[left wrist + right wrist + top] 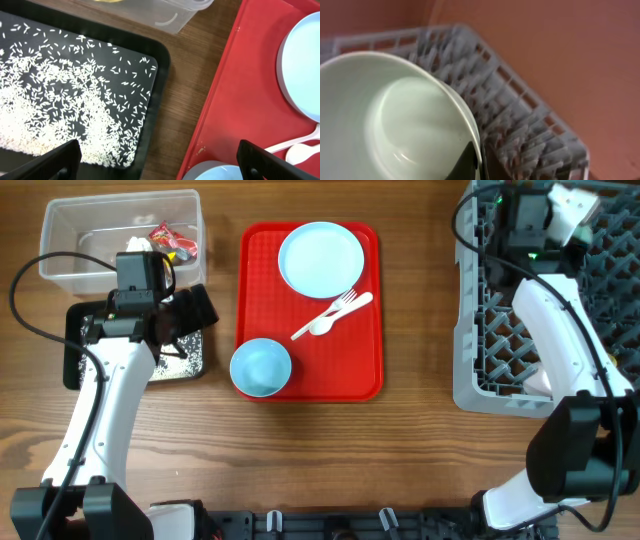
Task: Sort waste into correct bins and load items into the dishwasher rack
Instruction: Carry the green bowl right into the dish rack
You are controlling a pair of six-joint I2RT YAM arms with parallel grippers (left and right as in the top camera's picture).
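Observation:
My left gripper (160,167) is open, well above the right side of the black tray (155,60) of rice grains (65,105). On the red tray lie a pale blue plate (320,258), a pale blue bowl (261,367) and a white fork and spoon (335,315). The clear tub (120,235) holds red and yellow wrappers (172,240) and a white tissue (137,245). My right gripper (476,160) is shut on the rim of a second pale bowl (395,120), held tilted over the far end of the grey dishwasher rack (480,330).
The rack's upright pegs (520,115) stand close beside the held bowl. Bare wooden table (420,460) runs along the front. The left arm (110,400) stretches over the black tray's near side.

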